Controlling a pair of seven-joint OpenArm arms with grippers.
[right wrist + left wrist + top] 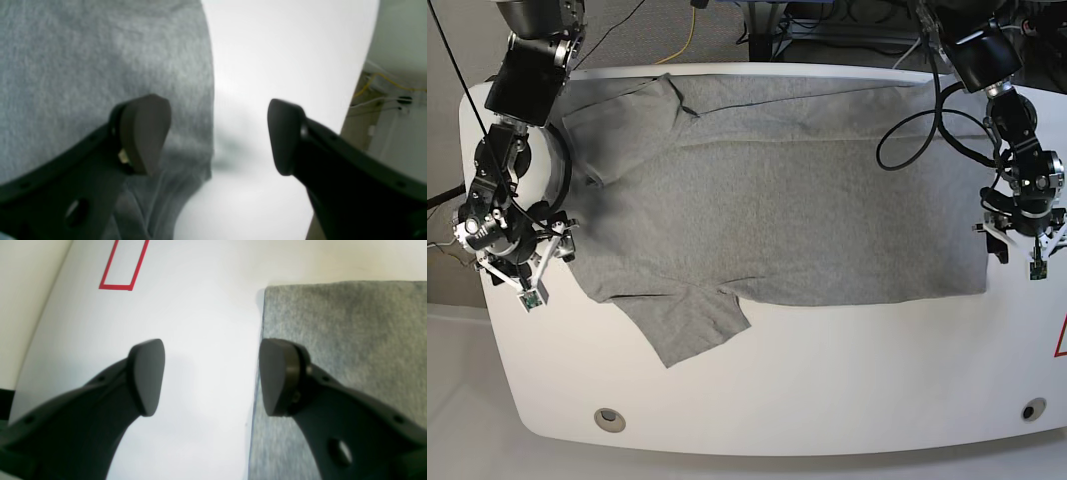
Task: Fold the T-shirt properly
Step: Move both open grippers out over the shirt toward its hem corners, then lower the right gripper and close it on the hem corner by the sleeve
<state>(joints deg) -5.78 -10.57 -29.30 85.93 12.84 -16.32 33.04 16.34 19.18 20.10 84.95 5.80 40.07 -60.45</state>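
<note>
1. White worktop (827, 400), rounded at the corners, carries the whole load; cables and floor show beyond its far edge.
2. T-shirt (807, 210): heather-grey, spread flat across most of the worktop, hem toward the left end effector's side, collar end and both sleeves toward the right end effector's side. One sleeve juts out over the near part of the worktop; the other lies rumpled at the far corner.
3. Risk, as a judgement: a pinch taken at the edge may catch only the top layer, so that the lift drags the shirt askew. The rumpled far sleeve could be folded in crooked.
4. Left end effector (211, 376): jaws wide apart, holding nothing, straddling the shirt's straight edge, one pad over cloth and one over bare worktop. No contact with the cloth.
5. Right end effector (218, 135): likewise wide apart and empty, astride the shirt's curved edge.
6. Red tape outline (123, 265) marked on the worktop, well apart from the shirt.
</note>
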